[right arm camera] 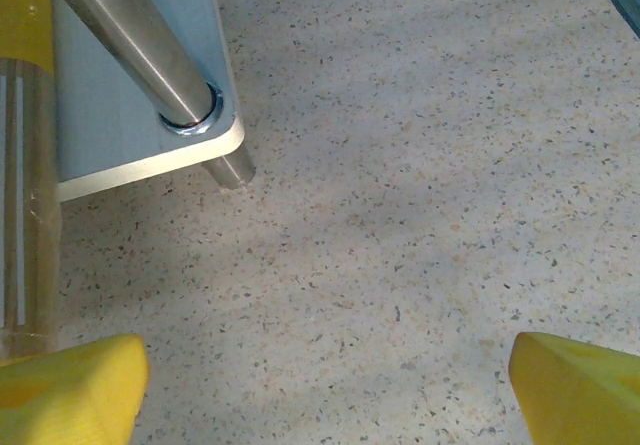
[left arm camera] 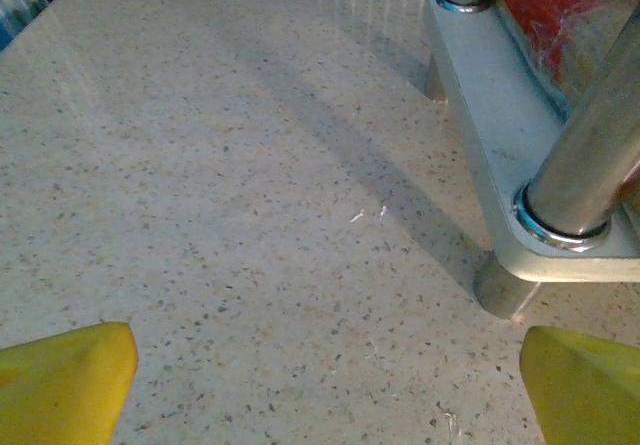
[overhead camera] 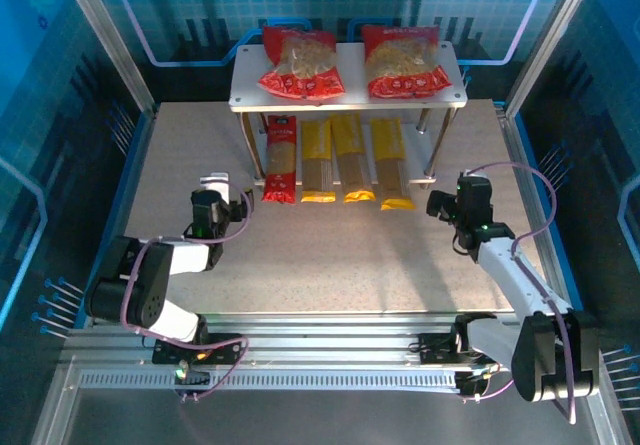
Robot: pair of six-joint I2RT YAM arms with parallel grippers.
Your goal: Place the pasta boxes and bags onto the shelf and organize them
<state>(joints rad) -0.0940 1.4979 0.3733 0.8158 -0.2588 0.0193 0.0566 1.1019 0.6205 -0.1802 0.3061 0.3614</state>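
Ahead and right of the left gripper [left arm camera: 330, 365], spread wide and empty, stands a leg [left arm camera: 585, 165] of the shelf [overhead camera: 350, 70]. The right gripper [right arm camera: 330, 375], likewise spread, has the opposite leg [right arm camera: 135, 45] ahead-left. Between the grippers, the pasta boxes [overhead camera: 340, 160] overhang the lower board [right arm camera: 130, 115]; the bags [overhead camera: 300, 63] lie on the tier above. A careless inward sweep could strike a leg or drag an overhanging box askew.

Shelf [overhead camera: 350, 75] is set at the counter's [overhead camera: 340, 255] far side. Two red bags [overhead camera: 300, 63] are laid side by side on the top board. Four pasta boxes [overhead camera: 352, 157] are lined up on the lower tier, red leftmost, three yellow beside. Left hand [overhead camera: 232, 193] and right hand [overhead camera: 440, 203] are held over bare counter, flanking the shelf front, touching nothing.
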